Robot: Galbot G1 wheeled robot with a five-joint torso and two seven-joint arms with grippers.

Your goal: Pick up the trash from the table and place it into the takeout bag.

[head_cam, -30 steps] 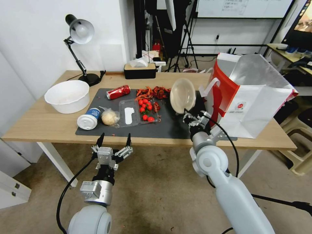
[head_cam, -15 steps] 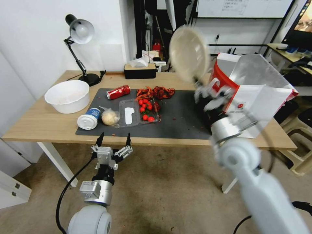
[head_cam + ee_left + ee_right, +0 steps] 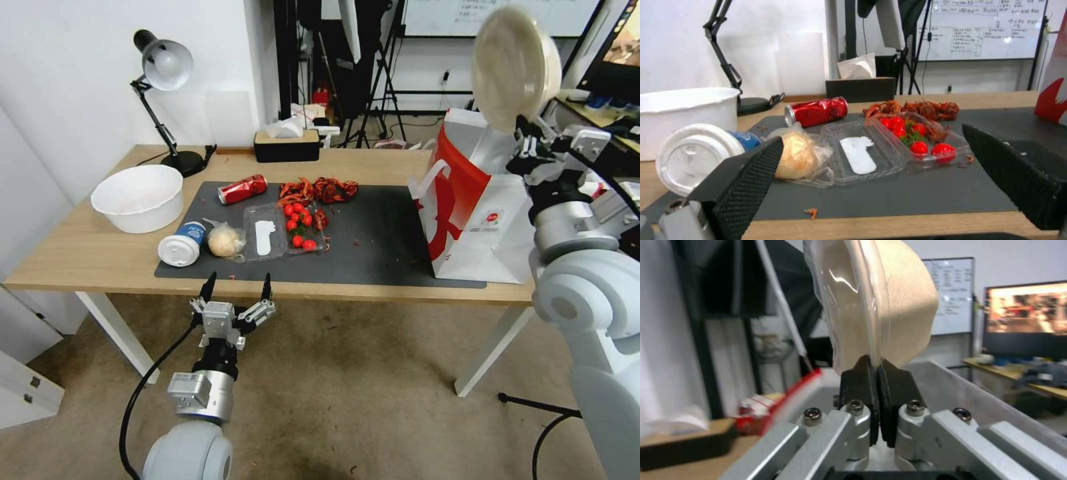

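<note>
On the left of the tabletop stands a large white bowl, with a desk lamp behind it. On the dark mat, from left to right, lie a white-lidded cup on its side, a wrapped bun touching it, and an open clear box with cherry tomatoes. Behind these lie a red can on its side and a heap of red shells. A black tissue box sits at the far edge.

The left gripper hangs just in front of the near tabletop edge, below the bun, jaws released and spread wide; the left wrist view shows both black fingers apart with nothing between them.

At the right end of the mat stands the takeout bag, upright and open at the top, red side panel facing the mat. The right gripper is raised above the bag's mouth, jaws clenched on the rim of the beige lidded bowl, which stands on edge, tilted, above the bag.
</note>
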